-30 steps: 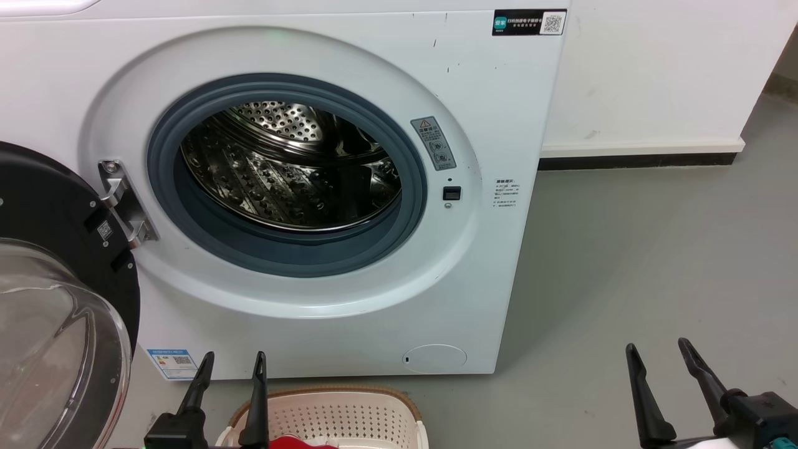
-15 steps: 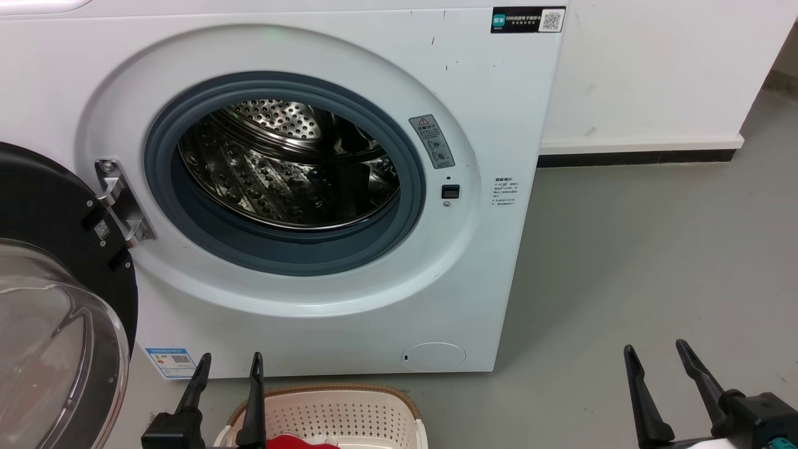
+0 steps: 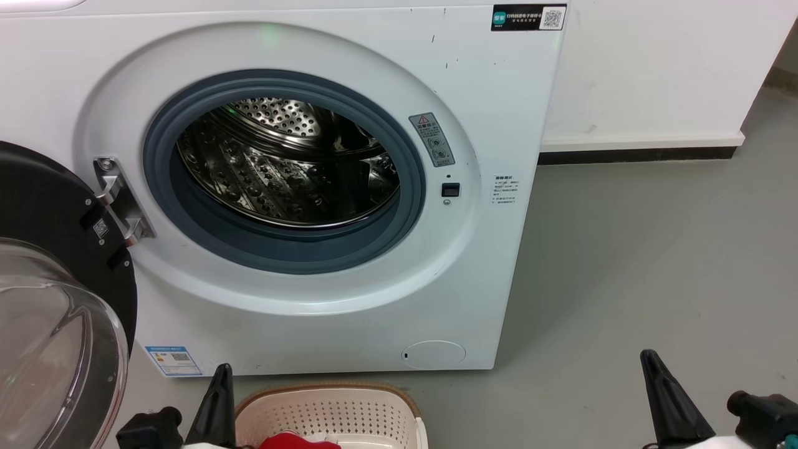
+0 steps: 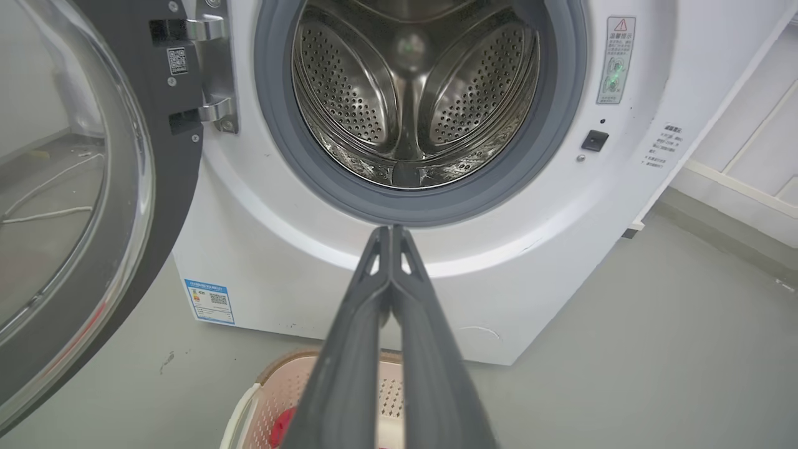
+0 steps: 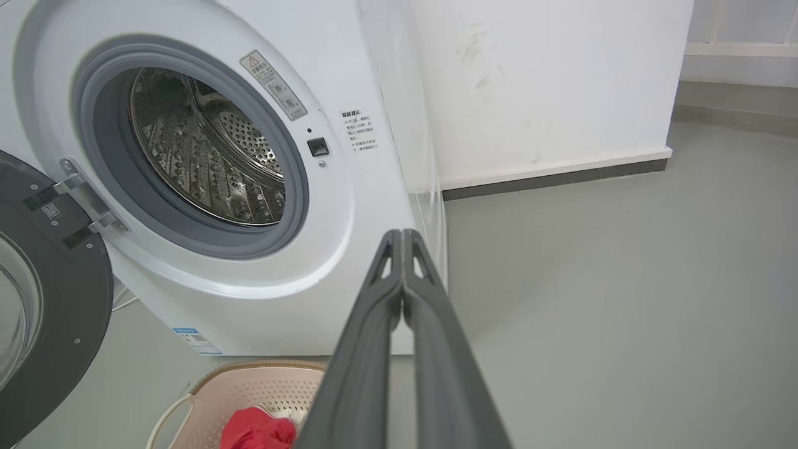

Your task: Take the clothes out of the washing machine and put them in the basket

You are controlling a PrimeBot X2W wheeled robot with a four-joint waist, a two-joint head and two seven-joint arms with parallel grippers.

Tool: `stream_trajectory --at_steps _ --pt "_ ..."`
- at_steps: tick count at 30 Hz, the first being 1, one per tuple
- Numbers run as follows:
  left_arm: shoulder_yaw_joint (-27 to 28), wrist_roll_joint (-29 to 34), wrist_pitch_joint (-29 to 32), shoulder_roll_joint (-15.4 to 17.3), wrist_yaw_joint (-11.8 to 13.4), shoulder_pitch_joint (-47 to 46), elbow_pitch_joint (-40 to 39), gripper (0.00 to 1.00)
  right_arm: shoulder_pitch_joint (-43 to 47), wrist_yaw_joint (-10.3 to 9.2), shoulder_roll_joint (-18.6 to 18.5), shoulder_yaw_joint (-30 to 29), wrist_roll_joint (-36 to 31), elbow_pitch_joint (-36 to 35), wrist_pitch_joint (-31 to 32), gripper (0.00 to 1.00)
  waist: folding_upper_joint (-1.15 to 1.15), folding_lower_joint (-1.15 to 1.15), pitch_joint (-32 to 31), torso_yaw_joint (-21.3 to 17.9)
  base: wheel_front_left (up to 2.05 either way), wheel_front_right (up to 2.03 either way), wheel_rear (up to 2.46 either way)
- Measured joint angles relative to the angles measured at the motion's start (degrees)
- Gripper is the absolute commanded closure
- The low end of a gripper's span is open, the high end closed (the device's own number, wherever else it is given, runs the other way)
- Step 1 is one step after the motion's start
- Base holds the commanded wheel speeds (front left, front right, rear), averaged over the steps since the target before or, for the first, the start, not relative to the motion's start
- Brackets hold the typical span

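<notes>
1. Clothes [image 5: 255, 430] are lying in basket [image 5: 249, 383], 6 o'clock of washing machine [image 3: 486, 262]; drum [image 4: 411, 93] is looking empty.
2. Left gripper [image 4: 391, 234] and right gripper [image 5: 402, 236] are clenching on nothing.
3. Risks: garment hiding low in drum; either gripper clipping door [image 3: 62, 199] at 9 o'clock.

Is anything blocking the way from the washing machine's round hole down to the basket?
Nothing visible does. The door is swung open to the left, off the opening. The basket sits on the floor in front of the washing machine, with red clothes already in it. The drum looks empty.
</notes>
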Motion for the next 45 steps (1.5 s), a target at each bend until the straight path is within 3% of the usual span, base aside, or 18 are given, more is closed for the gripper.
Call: stream_trajectory --at_steps 20,45 --pt "1.4 -19.92 3.82 -0.52 -1.13 -3.28 2.01 1.0 -5.18 0.0 -1.04 0.05 21.35 5.88 0.34 1.0 0.0 0.0 0.73 0.09 0.0 0.0 0.0" --pt "3.09 -39.41 7.88 -0.89 -2.38 -7.2 4.38 1.0 -9.96 0.0 -1.58 -0.6 41.59 11.39 1.2 1.0 0.0 0.0 1.64 0.22 0.0 0.0 0.0"
